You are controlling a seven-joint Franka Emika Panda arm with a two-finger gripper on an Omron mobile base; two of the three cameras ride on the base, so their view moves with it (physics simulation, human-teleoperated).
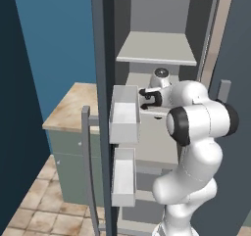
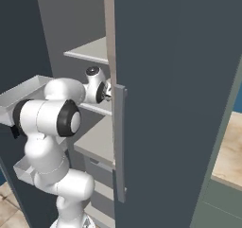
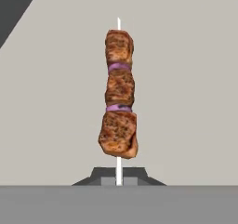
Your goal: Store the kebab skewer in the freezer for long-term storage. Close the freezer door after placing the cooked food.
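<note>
**Skewer held inside the open freezer**

At the far left of the left base view stands a blue wall, then a stone-topped counter over pale cabinet fronts, with tiled floor below. Next comes the freezer door, swung open and seen edge-on, its grey bar handle on the outer face and two clear-white bins on the inner face, one above the other. To the right of the bins the freezer stands open, grey shelves stacked inside. The white arm reaches in at mid height, its wrist above a pale shelf, the upper shelf overhead.

In the hand view the gripper is clenched on the thin pale stick of the kebab skewer; the dark fingertips pinch its lower end. Three reddish-brown meat chunks with purple slices between them run along the stick, away from the fingers, over a plain grey surface.

In the right base view the other, plain slate-grey door with its bar handle covers the right side.
</note>
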